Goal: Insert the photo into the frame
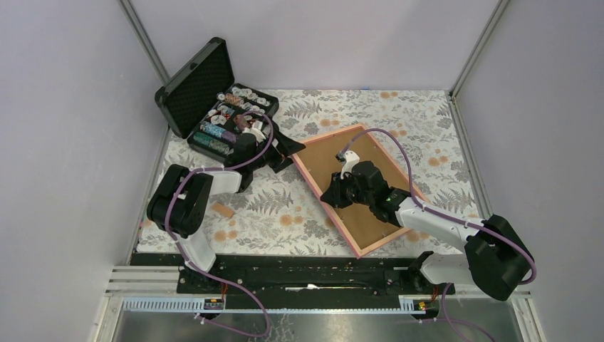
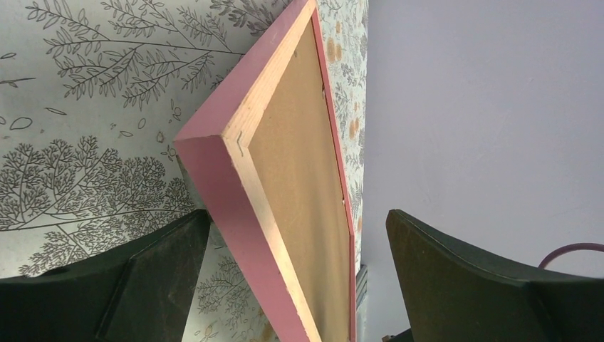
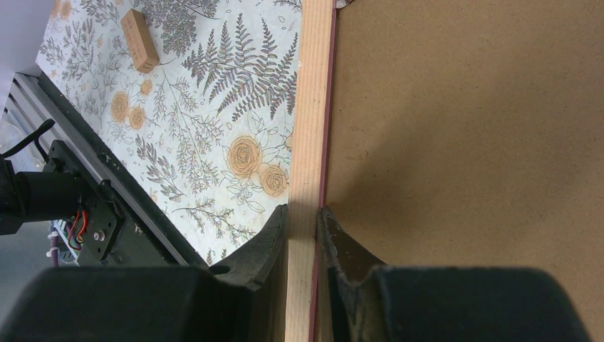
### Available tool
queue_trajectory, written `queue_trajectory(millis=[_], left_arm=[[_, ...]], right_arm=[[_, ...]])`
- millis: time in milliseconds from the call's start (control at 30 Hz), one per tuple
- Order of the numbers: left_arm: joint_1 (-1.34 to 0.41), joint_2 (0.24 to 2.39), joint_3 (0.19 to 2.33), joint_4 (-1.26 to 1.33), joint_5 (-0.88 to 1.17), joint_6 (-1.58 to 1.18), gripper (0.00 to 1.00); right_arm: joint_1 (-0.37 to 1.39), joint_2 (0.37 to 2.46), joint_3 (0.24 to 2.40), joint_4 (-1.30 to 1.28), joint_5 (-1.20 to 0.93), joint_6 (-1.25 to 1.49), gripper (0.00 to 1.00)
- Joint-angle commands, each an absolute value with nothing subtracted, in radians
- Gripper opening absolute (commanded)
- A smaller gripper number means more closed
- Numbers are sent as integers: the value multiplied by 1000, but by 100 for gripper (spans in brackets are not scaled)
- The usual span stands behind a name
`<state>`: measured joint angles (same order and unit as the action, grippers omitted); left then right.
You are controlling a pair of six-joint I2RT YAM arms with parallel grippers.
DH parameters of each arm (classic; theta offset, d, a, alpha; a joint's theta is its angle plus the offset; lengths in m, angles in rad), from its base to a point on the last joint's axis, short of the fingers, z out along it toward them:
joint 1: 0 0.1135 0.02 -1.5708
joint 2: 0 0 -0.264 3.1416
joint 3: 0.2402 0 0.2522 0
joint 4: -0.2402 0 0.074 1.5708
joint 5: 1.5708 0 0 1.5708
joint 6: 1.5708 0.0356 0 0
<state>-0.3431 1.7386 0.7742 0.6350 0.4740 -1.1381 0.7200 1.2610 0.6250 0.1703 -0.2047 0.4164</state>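
Pinkish-orange wood borders the frame (image 1: 308,177), which is held back up over the floral tabletop (image 1: 285,214), its brown backing board (image 1: 327,153) showing. The right claw (image 3: 303,214) is clamped on the frame's left border, 1 finger outside and 1 on the board side. The left claw (image 2: 299,221) gapes wide at the frame's far-left corner, gripping nothing. A black case (image 1: 196,85) stands open beyond it.

The left arm (image 1: 186,203) and right arm (image 1: 436,222) had bulky black joints joined by white shells. A purple cable (image 1: 399,146) ran along each, looping at 12 o'clock of the right wrist. The fingers (image 2: 456,278) were matte black wedges.
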Motion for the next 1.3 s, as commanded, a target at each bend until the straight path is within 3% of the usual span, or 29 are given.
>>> queue_trajectory(millis=[0, 233, 500, 767, 1100, 1267], left_arm=[[-354, 1721, 811, 713, 482, -1137, 99], [-415, 1726, 896, 669, 464, -1117, 99], [-367, 1657, 747, 634, 440, -1086, 99], [-323, 1314, 804, 131, 292, -783, 99], [-187, 1109, 990, -182, 302, -632, 99], [-185, 1108, 1114, -270, 292, -547, 99]], right_arm=[[712, 1235, 647, 272, -243, 427, 0], [713, 1230, 651, 262, -232, 424, 0], [713, 1217, 662, 234, -200, 421, 0], [712, 1267, 752, 135, -130, 473, 0], [684, 1361, 1115, -177, -107, 518, 0], [582, 1413, 1319, -235, -261, 616, 0]])
